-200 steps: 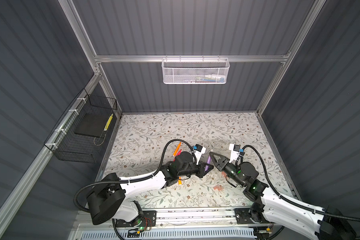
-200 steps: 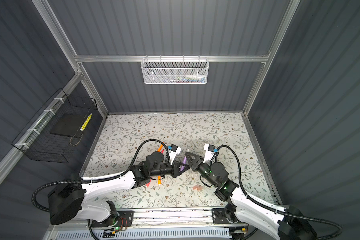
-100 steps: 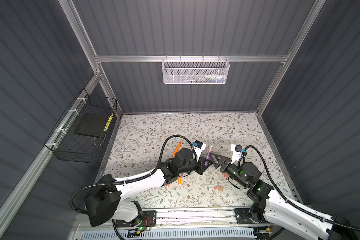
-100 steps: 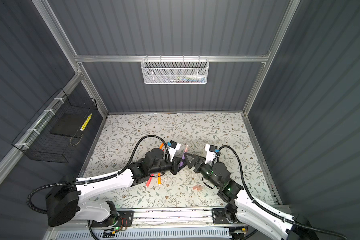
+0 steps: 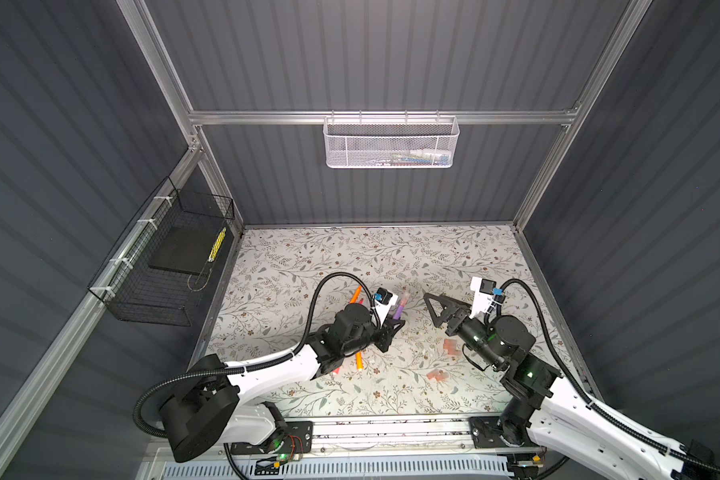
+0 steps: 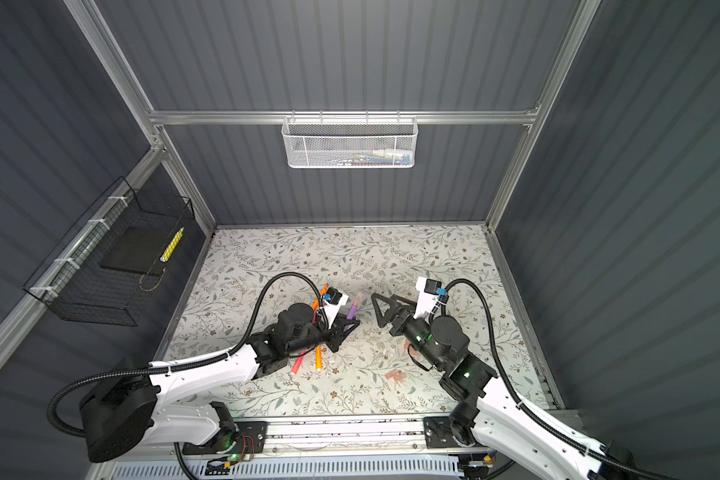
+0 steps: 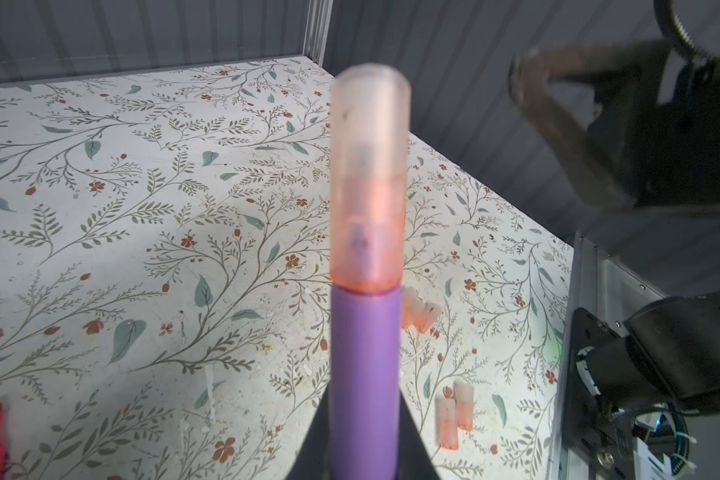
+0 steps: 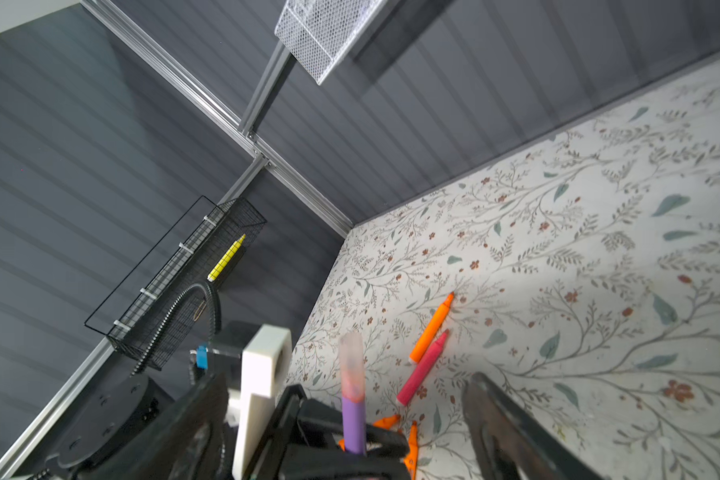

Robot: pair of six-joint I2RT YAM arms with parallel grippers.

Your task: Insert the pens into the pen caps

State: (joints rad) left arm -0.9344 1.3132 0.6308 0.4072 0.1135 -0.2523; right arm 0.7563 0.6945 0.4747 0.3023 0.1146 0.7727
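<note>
**On the floral mat, purple pen capped**

Nearest the front rail, stubby translucent pink pen caps (image 5: 438,375) lie loose on the floral-patterned mat (image 5: 308,257). Farther in, the left gripper (image 5: 395,323) clenches the slim purple marker pen (image 5: 398,311), which wears a translucent pink cap (image 5: 404,297). The right gripper (image 5: 439,316) hangs just beside it, jaws spread and empty. Beyond lies an orange marker pen (image 5: 355,294).

Reaching in from the front left corner of the bench (image 5: 308,257) with the left arm (image 5: 275,370), left gripper (image 5: 395,322) clamped tight on the purple pen (image 5: 398,311), tilted upward near the bench's middle. Stretching in from the front right corner with the right arm (image 5: 578,419), right gripper (image 5: 435,301) spread wide, holding nothing, near the left one, tips toward it.
</note>
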